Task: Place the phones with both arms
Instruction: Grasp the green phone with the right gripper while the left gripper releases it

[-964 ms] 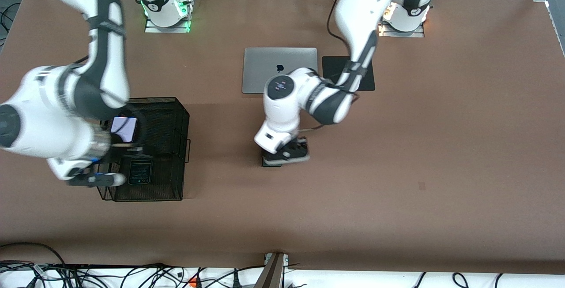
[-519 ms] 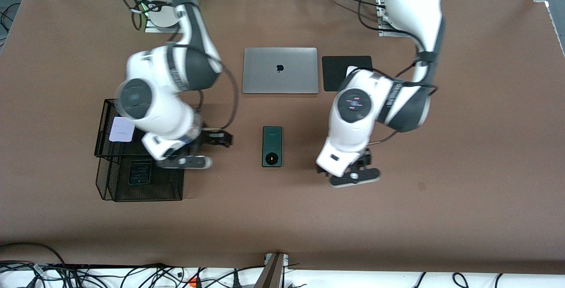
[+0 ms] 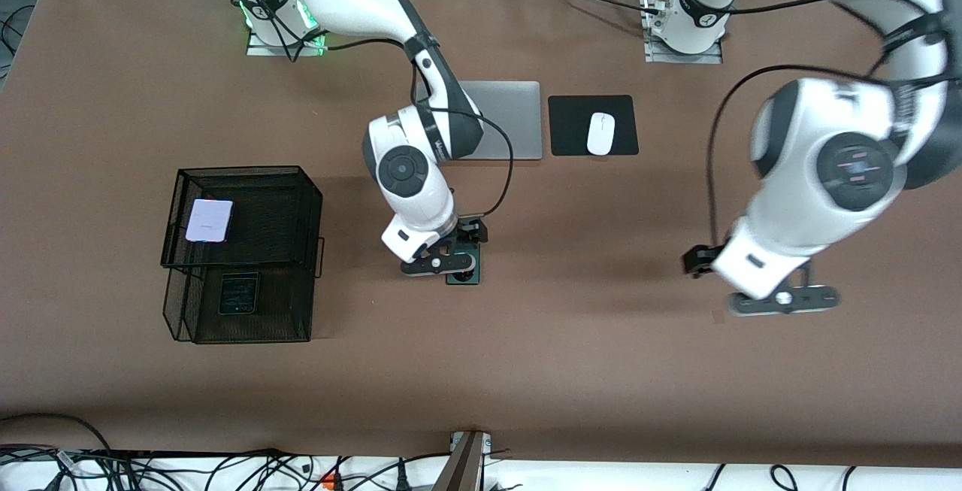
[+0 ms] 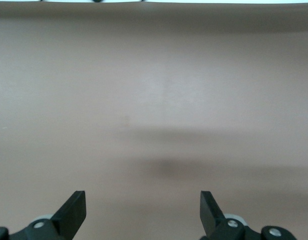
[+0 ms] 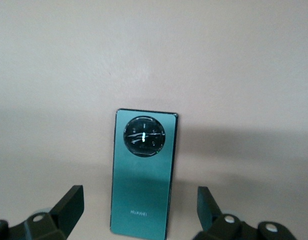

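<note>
Right tool (image 3: pixel 443 258) – spread, over green phone (image 5: pixel 142 172), mostly hidden in front view | left tool (image 3: pixel 782 297) – spread, seemingly empty, over bare table (image 3: pixel 601 340)

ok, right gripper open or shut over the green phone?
Open. The right gripper hangs over the dark green phone, fingers spread wider than the phone, which lies flat on the table, ungripped.

The dark green phone (image 5: pixel 142 177) lies flat on the brown surface (image 3: pixel 601 371) near its middle, back up, its round camera ring toward the front-camera edge. The pale lilac phone (image 3: pixel 210 220), small and squarish, lies flat on the upper tier of a black mesh rack (image 3: pixel 312 198) toward the right arm's end. The small black phone (image 3: pixel 238 293) lies flat on the rack's lower tier, nearer the front edge.
</note>
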Action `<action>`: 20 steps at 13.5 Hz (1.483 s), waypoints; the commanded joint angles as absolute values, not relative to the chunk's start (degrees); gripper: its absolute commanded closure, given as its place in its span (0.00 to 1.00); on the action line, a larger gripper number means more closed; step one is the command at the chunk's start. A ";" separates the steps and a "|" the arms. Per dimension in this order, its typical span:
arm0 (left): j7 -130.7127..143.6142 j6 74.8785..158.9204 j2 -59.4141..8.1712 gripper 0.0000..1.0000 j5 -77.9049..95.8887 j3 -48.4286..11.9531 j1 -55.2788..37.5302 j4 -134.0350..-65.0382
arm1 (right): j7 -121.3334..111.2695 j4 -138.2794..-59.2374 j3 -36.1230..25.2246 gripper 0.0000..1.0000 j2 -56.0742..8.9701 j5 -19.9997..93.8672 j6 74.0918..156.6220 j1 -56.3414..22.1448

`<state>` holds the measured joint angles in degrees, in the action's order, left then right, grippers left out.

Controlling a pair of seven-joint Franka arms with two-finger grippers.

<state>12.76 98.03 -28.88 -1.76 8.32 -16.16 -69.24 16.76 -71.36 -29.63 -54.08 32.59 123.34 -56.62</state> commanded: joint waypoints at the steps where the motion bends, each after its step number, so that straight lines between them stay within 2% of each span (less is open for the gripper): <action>1: 5.83 93.97 -23.39 0.00 -0.70 7.47 -12.58 -72.25 | 15.73 -71.37 -28.83 0.00 -55.19 32.61 124.28 -56.34; 5: -0.34 88.25 -19.08 0.00 0.17 7.47 -8.36 -72.33 | 13.81 -72.16 -28.74 0.00 -56.42 32.43 124.45 -57.56; 8: -1.85 86.05 -17.58 0.00 0.97 7.47 -6.86 -72.25 | 13.71 -72.86 -28.74 0.00 -58.09 32.43 128.04 -58.97; 18: -1.06 84.73 -15.30 0.00 3.52 7.30 -5.19 -72.60 | 11.61 -74.00 -28.74 0.00 -59.33 32.34 130.34 -60.03; 20: -0.88 85.07 -13.72 0.00 3.52 5.90 -4.75 -74.34 | 10.29 -74.18 -28.74 0.00 -59.33 31.65 131.21 -60.47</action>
